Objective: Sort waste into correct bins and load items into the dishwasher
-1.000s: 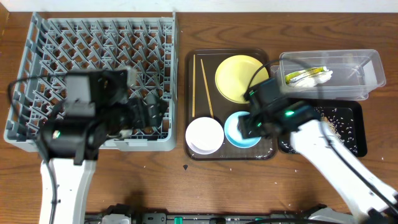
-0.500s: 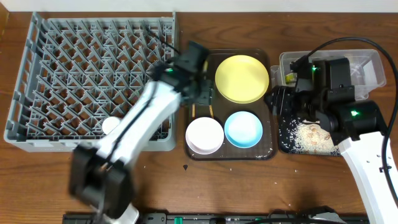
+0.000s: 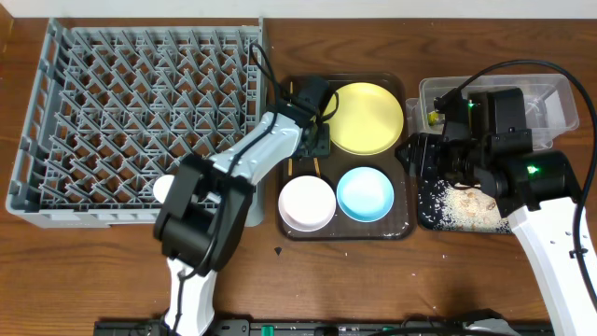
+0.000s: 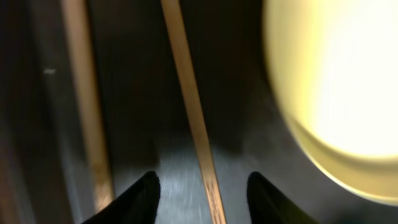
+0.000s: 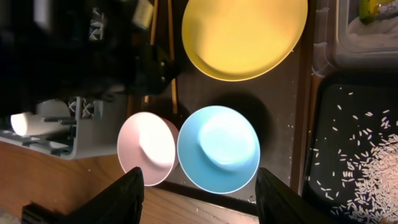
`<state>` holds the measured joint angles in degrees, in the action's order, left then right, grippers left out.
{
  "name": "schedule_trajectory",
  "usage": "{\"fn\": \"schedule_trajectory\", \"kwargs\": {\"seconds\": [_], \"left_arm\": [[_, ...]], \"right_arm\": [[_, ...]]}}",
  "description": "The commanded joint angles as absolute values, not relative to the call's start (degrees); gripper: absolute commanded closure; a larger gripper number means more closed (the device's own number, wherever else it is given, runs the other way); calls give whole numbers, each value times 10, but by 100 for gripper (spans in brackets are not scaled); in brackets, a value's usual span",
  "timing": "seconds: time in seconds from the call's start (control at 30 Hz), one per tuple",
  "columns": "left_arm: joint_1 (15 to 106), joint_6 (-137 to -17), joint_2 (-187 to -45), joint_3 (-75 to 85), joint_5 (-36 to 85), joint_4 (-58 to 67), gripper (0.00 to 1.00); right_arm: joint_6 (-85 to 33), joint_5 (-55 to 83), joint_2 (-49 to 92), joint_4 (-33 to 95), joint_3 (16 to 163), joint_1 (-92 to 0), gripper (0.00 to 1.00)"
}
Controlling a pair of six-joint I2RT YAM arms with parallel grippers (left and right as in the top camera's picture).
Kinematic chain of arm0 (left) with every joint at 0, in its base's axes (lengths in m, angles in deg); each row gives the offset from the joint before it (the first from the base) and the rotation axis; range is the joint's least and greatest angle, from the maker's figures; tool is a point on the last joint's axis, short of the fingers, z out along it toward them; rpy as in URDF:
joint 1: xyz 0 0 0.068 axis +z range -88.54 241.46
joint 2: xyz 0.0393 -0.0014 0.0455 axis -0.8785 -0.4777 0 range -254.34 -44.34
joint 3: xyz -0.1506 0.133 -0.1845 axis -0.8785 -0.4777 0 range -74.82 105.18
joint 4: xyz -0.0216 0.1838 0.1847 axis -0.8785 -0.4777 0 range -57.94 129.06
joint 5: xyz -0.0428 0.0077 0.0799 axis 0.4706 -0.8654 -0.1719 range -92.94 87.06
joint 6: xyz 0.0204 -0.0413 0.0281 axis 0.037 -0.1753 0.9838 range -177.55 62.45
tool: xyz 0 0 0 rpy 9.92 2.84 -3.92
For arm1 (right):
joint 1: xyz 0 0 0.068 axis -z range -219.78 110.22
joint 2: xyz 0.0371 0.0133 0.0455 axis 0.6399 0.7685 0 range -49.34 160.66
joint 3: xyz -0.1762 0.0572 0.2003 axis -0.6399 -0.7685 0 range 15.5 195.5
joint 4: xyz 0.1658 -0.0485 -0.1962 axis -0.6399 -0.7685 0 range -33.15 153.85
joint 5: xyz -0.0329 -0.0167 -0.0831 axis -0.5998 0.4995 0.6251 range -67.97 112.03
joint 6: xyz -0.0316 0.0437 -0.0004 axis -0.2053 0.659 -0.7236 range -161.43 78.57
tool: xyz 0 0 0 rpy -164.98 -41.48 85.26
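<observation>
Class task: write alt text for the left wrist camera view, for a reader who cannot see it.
The open left pincer straddles one wooden chopstick lying on a dark brown tray. A second chopstick lies toward the picture's left edge; a blurred yellow plate fills the right side.

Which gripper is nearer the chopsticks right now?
Left. The left gripper straddles one chopstick, jaws open; the right gripper hangs right of the yellow plate, over the black tray.

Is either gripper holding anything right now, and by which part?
Nothing is held. The left gripper is open around one chopstick, not closed on it; the right gripper is open and empty.
</observation>
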<state>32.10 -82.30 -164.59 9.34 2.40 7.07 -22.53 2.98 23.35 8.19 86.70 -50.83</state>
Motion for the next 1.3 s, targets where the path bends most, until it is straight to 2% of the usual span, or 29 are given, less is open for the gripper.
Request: {"fn": "schedule_trajectory", "kwargs": {"seconds": [0.0, 0.1, 0.23, 0.53, 0.83, 0.97, 1.27], "left_arm": [[318, -841, -1664, 105, 28, 77, 61], [318, -841, -1668, 105, 21, 77, 72], [318, -841, -1668, 105, 15, 74, 92], [331, -837, -1631, 152, 15, 24, 92], [379, -809, -1497, 226, -32, -130, 92], [420, -748, -1460, 225, -54, -216, 92], [448, -715, -1506, 184, -54, -185, 92]], "right_arm": [[-222, 23, 234, 81, 869, -506, 45], [-222, 23, 234, 81, 869, -507, 45], [-222, 23, 234, 81, 869, -507, 44], [-222, 23, 234, 78, 869, -507, 44], [-222, 25, 234, 77, 869, -507, 45], [-222, 27, 234, 77, 869, -507, 45], [-222, 27, 234, 77, 869, -507, 44]]}}
